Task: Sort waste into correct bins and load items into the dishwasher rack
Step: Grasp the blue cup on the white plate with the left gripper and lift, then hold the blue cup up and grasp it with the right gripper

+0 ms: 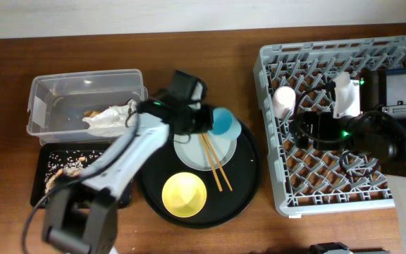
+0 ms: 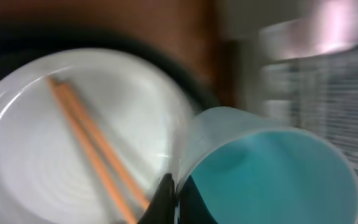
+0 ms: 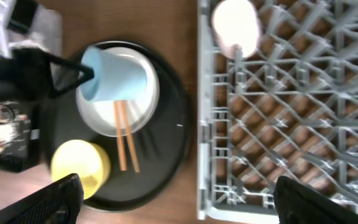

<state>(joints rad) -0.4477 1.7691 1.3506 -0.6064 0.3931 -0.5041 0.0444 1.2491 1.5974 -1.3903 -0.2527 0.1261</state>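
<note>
My left gripper (image 1: pixel 206 120) is shut on the rim of the blue cup (image 1: pixel 224 121), held tilted over the pale grey plate (image 1: pixel 197 152). In the left wrist view the fingers (image 2: pixel 173 196) pinch the cup's wall (image 2: pixel 272 174) above the plate (image 2: pixel 30 149) and the chopsticks (image 2: pixel 95 152). The chopsticks (image 1: pixel 216 162) lie across the plate. The yellow bowl (image 1: pixel 184 194) sits in front of it. The pink cup (image 1: pixel 284 101) stands upside down in the dishwasher rack (image 1: pixel 400 197). My right gripper (image 3: pixel 188 199) is open and empty over the rack's left side (image 3: pixel 207 124).
Plate and bowl sit on a large round black tray (image 1: pixel 249 176). The clear tub (image 1: pixel 83 85) at the left holds a crumpled white napkin (image 1: pixel 108 116). The shallow black tray (image 1: pixel 44 152) in front of it holds food scraps (image 1: pixel 65 169).
</note>
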